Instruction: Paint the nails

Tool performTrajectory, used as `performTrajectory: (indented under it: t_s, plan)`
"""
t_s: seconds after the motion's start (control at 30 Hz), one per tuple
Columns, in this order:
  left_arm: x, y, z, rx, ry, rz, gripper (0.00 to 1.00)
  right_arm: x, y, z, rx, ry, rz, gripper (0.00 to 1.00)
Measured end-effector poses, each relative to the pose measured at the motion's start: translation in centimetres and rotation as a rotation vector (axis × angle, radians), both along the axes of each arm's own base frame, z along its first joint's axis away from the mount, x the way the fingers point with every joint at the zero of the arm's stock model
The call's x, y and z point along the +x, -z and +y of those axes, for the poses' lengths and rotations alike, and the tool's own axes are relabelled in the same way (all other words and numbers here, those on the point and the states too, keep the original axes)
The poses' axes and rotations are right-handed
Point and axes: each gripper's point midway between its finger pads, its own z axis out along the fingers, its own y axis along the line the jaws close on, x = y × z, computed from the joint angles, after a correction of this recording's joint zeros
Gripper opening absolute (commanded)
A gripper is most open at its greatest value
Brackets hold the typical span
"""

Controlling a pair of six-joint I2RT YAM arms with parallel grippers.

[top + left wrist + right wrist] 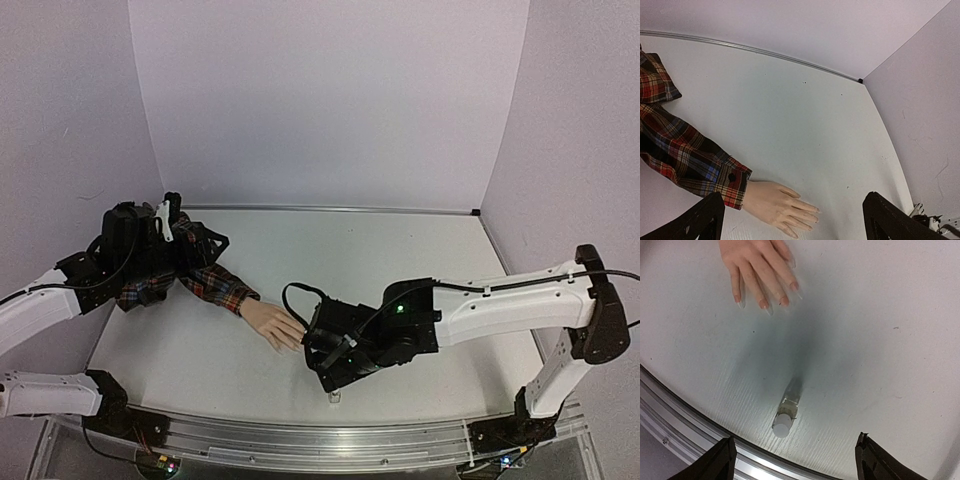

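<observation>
A pale peach mannequin hand [275,325] in a red plaid sleeve [215,285] lies flat on the white table, fingers pointing right. Its nails [785,300] show at the fingertips in the right wrist view, and also as the nails [815,212] in the left wrist view. My right gripper [330,375] hovers just right of the hand, open, its fingertips [720,462] wide on either side of a small upright bottle with a white cap [785,415]. My left gripper [195,240] sits over the sleeve's upper end, open, with nothing between its fingers [890,220].
A metal rail [685,425] runs along the table's near edge, just beyond the bottle [333,397]. Lilac walls [330,100] close the back and both sides. The sleeve [685,155] stretches along the left part of the table.
</observation>
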Motion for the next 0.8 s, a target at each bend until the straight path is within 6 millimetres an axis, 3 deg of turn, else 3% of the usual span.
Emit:
performTrajectory:
  t_s: [0.27,0.57,0.8]
  plan:
    - [-0.1,0.5,0.0,0.003,-0.005,0.01,1.0,-1.8,3.2,0.7,-0.053,-0.079,0.068,0.63]
    - [-0.1,0.5,0.0,0.005,-0.003,0.009,1.0,-2.2,4.7,1.5,-0.043,-0.115,0.102,0.55]
    - [-0.1,0.6,0.0,0.008,-0.005,0.012,1.0,-1.6,6.2,0.2,-0.061,-0.093,0.16,0.49]
